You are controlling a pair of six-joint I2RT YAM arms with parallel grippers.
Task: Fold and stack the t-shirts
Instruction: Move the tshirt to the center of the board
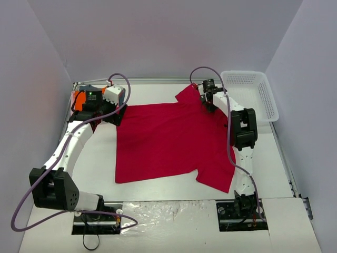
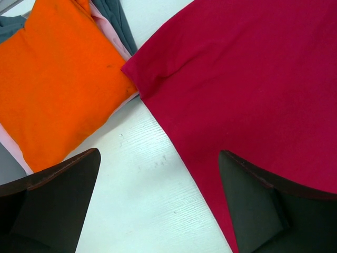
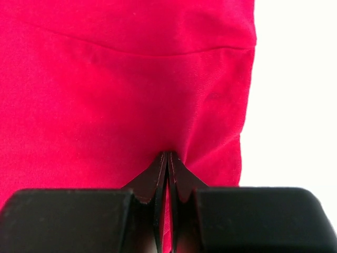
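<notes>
A large crimson-red t-shirt [image 1: 168,139] lies spread flat on the white table [image 1: 95,168]. My right gripper [image 1: 209,103] is at its far right sleeve. In the right wrist view this gripper [image 3: 168,154] is shut on a pinched fold of the red t-shirt [image 3: 121,95]. My left gripper [image 1: 111,117] hovers over the shirt's far left corner. In the left wrist view it [image 2: 159,158] stands open above bare table and the red t-shirt's [image 2: 253,79] edge, holding nothing. Beside it lies a folded orange t-shirt [image 2: 58,89] on a pale pink one [image 2: 108,35] and a grey-blue one [image 2: 120,21].
A white mesh basket [image 1: 251,95] stands at the back right corner, just right of my right arm. Grey walls close in the table on three sides. A shiny foil strip [image 1: 168,211] runs between the arm bases at the near edge.
</notes>
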